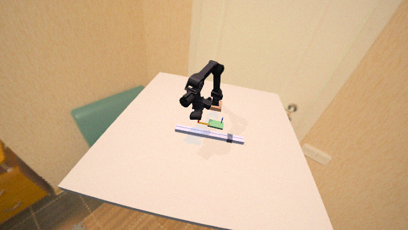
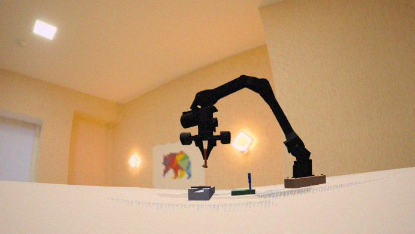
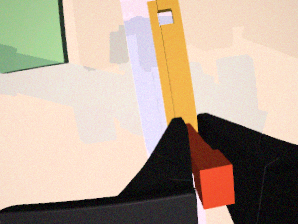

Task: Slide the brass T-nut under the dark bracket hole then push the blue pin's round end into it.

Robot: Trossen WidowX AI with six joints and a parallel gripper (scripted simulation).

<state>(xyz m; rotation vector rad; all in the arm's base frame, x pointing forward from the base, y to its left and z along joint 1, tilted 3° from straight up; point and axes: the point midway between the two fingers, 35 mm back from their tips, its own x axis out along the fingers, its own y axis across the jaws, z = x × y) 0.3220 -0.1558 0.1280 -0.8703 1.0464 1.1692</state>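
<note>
The gripper (image 1: 198, 120) (image 2: 206, 158) (image 3: 189, 125) is closed on the orange handle (image 2: 206, 154) (image 3: 216, 185) of the brass T-nut (image 1: 203, 123) (image 2: 204, 166) (image 3: 175, 65). The handle stands upright between the fingertips, with the nut at its lower end. The nut is suspended above the tabletop (image 1: 188, 177) (image 2: 90, 207) (image 3: 40, 160) and is out of the slot. In the exterior view it hangs over the aluminum rail (image 1: 203, 133) (image 2: 199, 194) (image 3: 142, 100), well apart from it. In the wrist view, the long nut overlaps part of the rail; a square opening is visible near its far end.

The rail lies on the tabletop. The dark bracket (image 1: 229, 138) is fitted across it, nearer one end. The green tray (image 1: 216, 124) (image 2: 243, 192) (image 3: 32, 35) sits beside the rail, apart from it. The blue pin (image 1: 222, 120) (image 2: 249, 181) stands upright in the tray. The arm (image 1: 216, 81) (image 2: 274, 103) is mounted on a brown base (image 1: 216, 109) (image 2: 319, 180).
</note>
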